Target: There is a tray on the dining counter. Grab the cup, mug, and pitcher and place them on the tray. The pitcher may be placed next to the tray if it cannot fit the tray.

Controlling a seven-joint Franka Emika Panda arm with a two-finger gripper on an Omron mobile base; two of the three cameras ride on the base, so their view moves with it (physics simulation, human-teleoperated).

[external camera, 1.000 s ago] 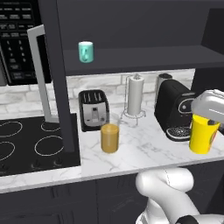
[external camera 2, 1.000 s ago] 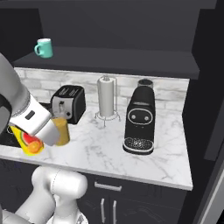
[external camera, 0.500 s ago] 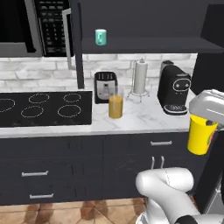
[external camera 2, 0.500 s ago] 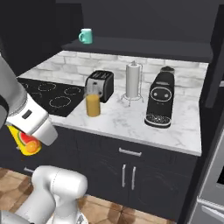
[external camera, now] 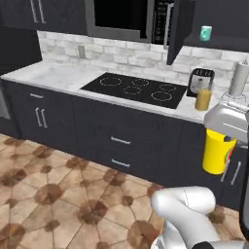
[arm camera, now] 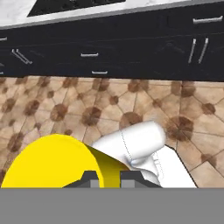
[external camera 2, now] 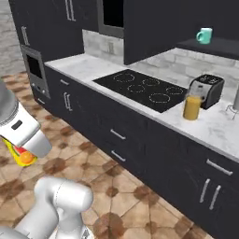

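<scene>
**Cup riding in gripper, clear of the counter**

The gripper (arm camera: 105, 177) is pinching the yellow cup (external camera: 217, 151) by its rim wall, one fingertip inside, one outside, cup hanging over the tiled floor (external camera: 63, 189) in front of the dark cabinets (external camera: 121, 141). It is probably light, rigid and smooth, so the rim pinch is likely working best. Pitcher (external camera: 203, 99) is standing on the counter beside the toaster (external camera: 200, 80); mug (external camera 2: 204, 35) is sitting on a high shelf.

Yellow cup (external camera: 216, 152) held under hand (pitcher (external camera: 203, 99) on counter (external camera: 58, 74))
</scene>
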